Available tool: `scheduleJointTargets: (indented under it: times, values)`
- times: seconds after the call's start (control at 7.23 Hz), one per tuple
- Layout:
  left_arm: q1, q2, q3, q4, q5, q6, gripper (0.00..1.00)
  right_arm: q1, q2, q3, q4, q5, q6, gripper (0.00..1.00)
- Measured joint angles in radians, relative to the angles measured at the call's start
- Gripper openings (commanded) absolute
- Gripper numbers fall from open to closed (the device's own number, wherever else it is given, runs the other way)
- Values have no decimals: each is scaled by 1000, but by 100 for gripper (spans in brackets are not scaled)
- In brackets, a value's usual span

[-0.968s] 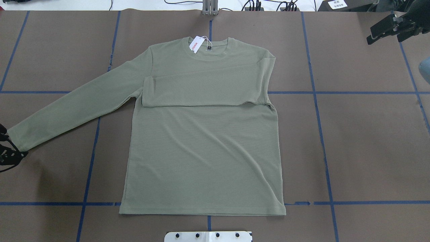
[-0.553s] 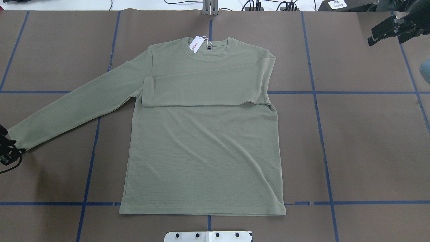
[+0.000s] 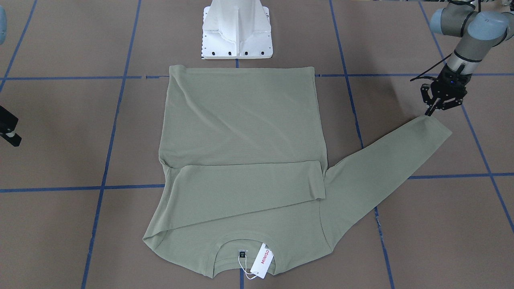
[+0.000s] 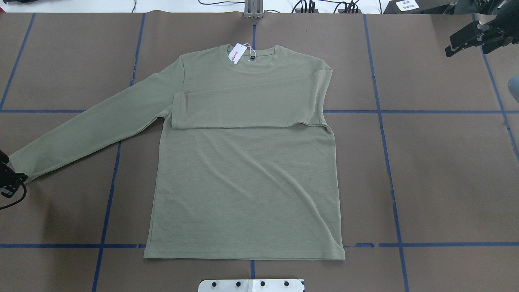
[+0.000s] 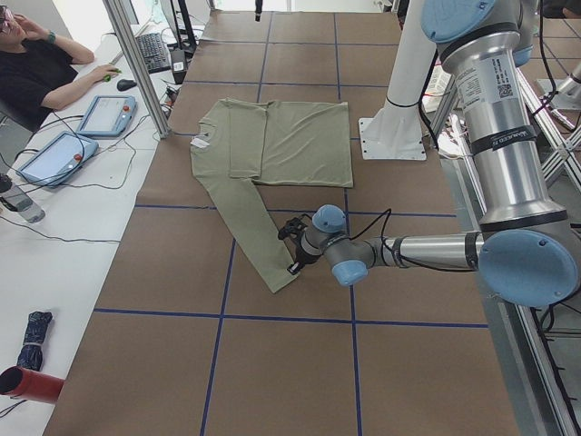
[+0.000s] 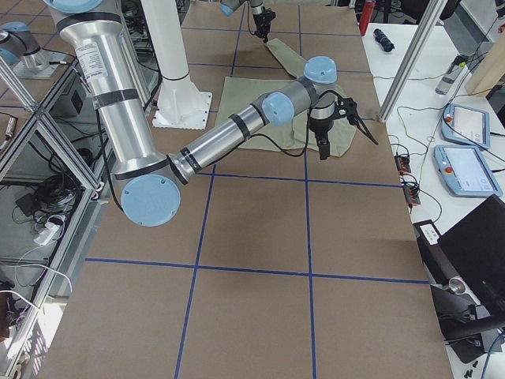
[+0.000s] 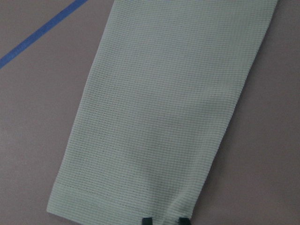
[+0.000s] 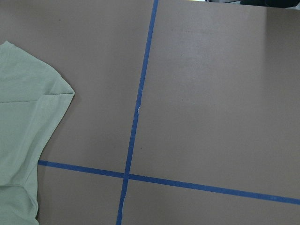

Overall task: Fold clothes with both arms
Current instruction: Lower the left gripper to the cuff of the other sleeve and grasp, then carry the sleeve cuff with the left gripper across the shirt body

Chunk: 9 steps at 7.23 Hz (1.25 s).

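Lying flat on the surface (image 4: 446, 182), the shirt (image 4: 243, 182) has one sleeve (image 4: 89, 129) outstretched; at its cuff (image 7: 117, 206) the left end effector (image 7: 165, 220) stands slightly parted, empty — closing so near the edge, it may slip off. The right end effector (image 4: 464, 40) hangs open, far off.

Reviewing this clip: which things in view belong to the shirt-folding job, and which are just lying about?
Job: green shirt; left gripper, at the outstretched sleeve's cuff; right gripper, off the cloth.
Lying about: white pedestal base; tablets, keyboard, folded umbrella and red roll on the side desk.
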Motion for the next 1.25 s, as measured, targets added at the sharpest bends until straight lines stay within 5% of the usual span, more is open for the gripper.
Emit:
scheduleJointTargets:
  times: [0.42,0.69,1.25]
  values:
    - [-14,-7,-34,-23,-39,4,0,1,-54,22,1,0,-3,100]
    - [-121,-77,-74,7,-152,2,0,14,-125,54,3,0,-21,100]
    - [-251,-450,-105,216,-236,-226,0,65,-223,70,3,2,-125,100]
